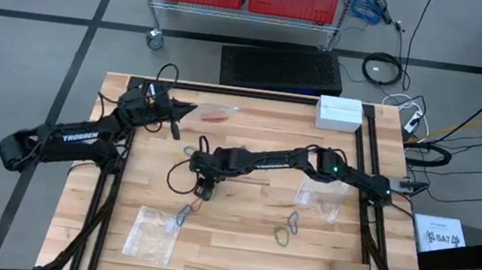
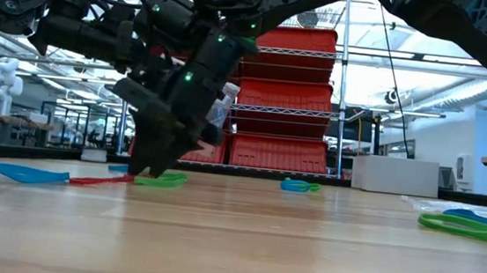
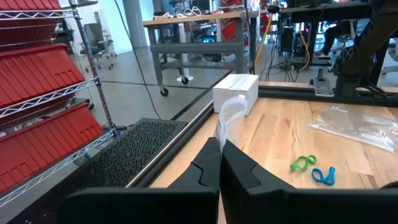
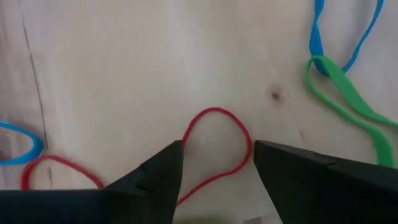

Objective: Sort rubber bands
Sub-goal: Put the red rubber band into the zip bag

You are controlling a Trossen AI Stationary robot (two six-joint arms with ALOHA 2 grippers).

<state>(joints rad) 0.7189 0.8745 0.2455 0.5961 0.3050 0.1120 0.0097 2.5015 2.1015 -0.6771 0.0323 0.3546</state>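
My right gripper is open and points down at the table's middle. Its fingers stand on either side of a red rubber band's loop that lies flat on the wood. Whether they touch the loop, I cannot tell. Blue bands and a green band lie close by. In the low view the red band, a green one and a blue one lie at its fingertips. My left gripper is shut on a clear plastic bag near the table's far left. My left gripper pinches the clear plastic bag by its edge between the two shut fingers. It comes about level from the table's left. The bag's film stands up past the fingertips. One layer or several, I cannot tell.
A green and a blue band lie right of the middle. One clear bag lies near the near left corner, another at the right. A white box sits at the far edge, and black rails run along the table's sides.
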